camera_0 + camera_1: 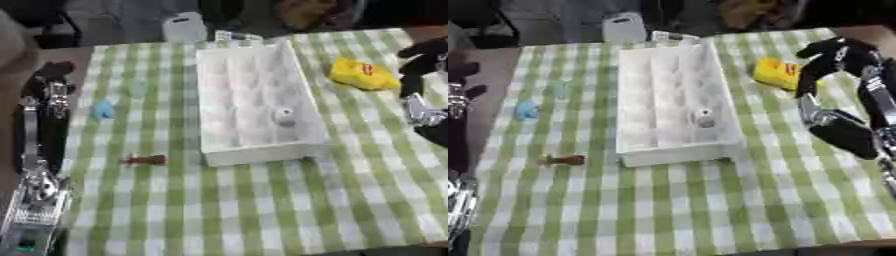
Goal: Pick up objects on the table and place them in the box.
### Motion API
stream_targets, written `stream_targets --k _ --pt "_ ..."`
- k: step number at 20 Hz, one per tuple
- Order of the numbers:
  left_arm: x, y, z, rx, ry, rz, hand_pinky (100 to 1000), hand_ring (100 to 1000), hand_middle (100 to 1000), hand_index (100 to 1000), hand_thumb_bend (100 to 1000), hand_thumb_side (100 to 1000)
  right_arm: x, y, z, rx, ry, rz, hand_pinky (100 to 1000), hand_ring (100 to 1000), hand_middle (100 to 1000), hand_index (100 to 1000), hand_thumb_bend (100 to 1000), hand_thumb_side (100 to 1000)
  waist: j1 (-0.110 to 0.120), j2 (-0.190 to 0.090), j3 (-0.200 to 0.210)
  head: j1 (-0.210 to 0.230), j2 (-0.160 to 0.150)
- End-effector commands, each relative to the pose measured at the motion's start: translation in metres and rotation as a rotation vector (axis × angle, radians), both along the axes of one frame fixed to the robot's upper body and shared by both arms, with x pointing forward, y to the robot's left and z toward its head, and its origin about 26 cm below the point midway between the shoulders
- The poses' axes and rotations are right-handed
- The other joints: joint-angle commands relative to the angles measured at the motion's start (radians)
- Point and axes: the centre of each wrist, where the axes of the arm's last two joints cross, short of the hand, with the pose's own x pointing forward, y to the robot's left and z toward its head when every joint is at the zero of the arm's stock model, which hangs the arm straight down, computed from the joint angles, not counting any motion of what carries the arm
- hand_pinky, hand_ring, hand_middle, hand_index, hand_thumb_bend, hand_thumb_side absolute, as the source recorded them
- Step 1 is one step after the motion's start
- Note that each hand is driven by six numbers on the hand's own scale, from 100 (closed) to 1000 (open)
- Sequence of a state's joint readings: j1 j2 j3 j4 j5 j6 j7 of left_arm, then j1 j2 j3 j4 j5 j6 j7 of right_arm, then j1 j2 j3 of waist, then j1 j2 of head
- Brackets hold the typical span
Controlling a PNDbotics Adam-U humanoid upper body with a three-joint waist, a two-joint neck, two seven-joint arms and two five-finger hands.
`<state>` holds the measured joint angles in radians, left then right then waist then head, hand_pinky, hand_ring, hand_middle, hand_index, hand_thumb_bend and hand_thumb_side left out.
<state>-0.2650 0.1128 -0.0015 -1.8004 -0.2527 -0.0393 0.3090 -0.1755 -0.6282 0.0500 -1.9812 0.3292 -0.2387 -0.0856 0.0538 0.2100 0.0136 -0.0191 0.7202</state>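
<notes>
- Over on the right edge, the right hand [826, 56] hangs just past the yellow bag [775, 73], black fingers bent downward beside it. Can't tell if they're touching the bag or gripping anything, it's too blurry to call.
- Right arm [859, 125] runs down the right side from there, black with a silver joint.
- Yellow bag sits on the checked cloth [262, 210] just right of the box's far half, with a red mark on top.
- White box [254, 100] is mid-table, long side running near to far. One small round whitish thing [284, 115] is inside, toward the near right part.
- Left of the box, well apart from it: a pale green blob [140, 89] farthest back, a light blue bit [103, 110] a little nearer and more left, and a small brown thing [146, 160] nearest, about level with the box's near end.
- Left arm [35, 150] lies along the left edge off the cloth, black and silver. Its hand is at the far end but I can't make out the fingers.
- A white container [184, 27] stands beyond the far edge of the cloth.
</notes>
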Motion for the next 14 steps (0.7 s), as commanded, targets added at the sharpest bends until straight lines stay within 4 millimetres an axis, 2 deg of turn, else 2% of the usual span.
stream_targets --k 1,14 --pt "-0.0005 0.0029 0.0088 0.006 -0.032 0.008 791 1000 749 758 100 867 -0.0022 -0.0030 0.0108 -0.028 -0.030 0.000 575 631 686 832 100 339 0.000 -0.025 0.001 -0.002 -0.002" --pt "-0.0005 0.0031 0.0085 0.006 -0.031 0.009 791 1000 748 758 100 868 -0.0023 -0.0043 0.0121 -0.034 -0.031 -0.006 576 632 689 832 100 329 0.000 -0.026 0.004 -0.002 0.000"
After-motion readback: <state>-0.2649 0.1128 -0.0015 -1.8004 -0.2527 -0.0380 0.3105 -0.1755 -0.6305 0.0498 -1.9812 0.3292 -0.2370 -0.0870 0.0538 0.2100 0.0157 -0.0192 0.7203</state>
